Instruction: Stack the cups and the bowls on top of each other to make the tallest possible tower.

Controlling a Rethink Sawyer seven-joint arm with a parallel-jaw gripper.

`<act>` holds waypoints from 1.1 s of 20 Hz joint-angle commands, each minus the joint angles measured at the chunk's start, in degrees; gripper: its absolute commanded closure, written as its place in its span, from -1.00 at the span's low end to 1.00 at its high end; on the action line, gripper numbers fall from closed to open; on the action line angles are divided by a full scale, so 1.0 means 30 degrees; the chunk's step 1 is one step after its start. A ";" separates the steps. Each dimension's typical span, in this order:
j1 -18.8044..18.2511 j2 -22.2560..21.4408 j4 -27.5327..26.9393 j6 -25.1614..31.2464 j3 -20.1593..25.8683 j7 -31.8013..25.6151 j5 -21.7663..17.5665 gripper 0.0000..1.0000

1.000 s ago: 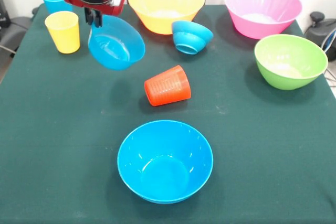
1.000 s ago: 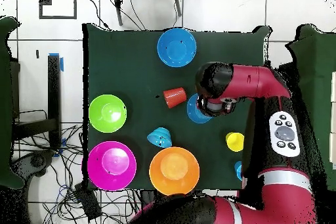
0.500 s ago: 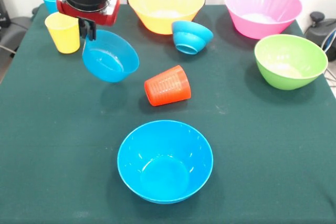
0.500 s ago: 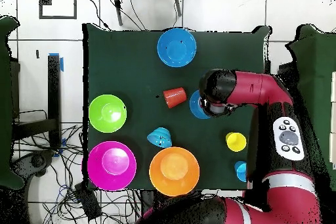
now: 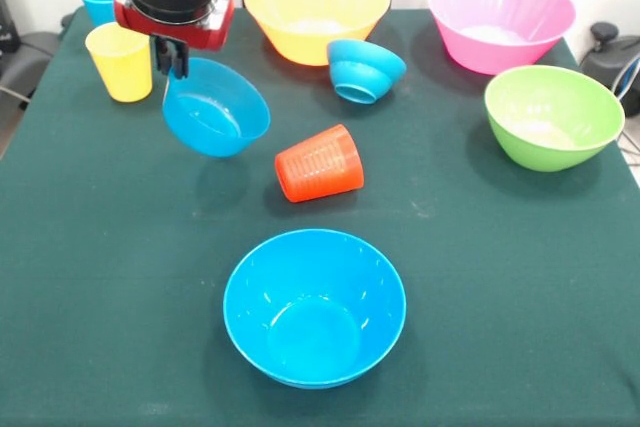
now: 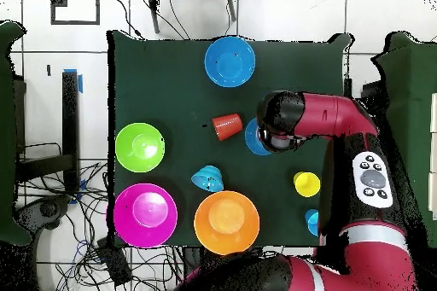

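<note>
The red-and-black gripper [image 5: 172, 55] is clenching the far rim of a small glossy blue plastic bowl [image 5: 215, 107], holding it tilted and airborne, up-left of the fallen ribbed orange-red plastic cup [image 5: 319, 163] and well short of the medium blue plastic bowl [image 5: 314, 307], seemingly its destination.

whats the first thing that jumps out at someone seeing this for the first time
The red and black arm's gripper holds a small blue bowl by its rim, tilted and lifted off the green table. Just beside it an orange-red ribbed cup lies on its side, and a bigger blue bowl sits upright at the near edge.
</note>
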 commanded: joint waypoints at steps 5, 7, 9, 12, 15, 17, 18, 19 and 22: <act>0.1259 -0.0431 0.2096 -0.1352 0.0616 -0.0283 -0.0904 1.00; 0.1445 -0.0646 0.2282 -0.1304 0.0535 -0.0043 -0.0786 1.00; 0.1766 -0.1076 0.2566 -0.1144 0.0315 0.0284 -0.0721 1.00; 0.2096 -0.1465 0.2734 -0.0900 0.0143 0.0372 -0.0622 1.00; 0.2219 -0.1782 0.2966 -0.0853 0.0096 0.0329 -0.0466 1.00; 0.2270 -0.1903 0.2886 -0.0606 0.0070 0.0283 -0.0386 1.00; 0.2291 -0.1970 0.2878 -0.0528 0.0064 0.0283 -0.0347 1.00; 0.2363 -0.2019 0.2756 -0.0370 0.0053 0.0280 -0.0337 1.00; 0.2445 -0.2054 0.2814 -0.0410 0.0047 0.0421 -0.0207 1.00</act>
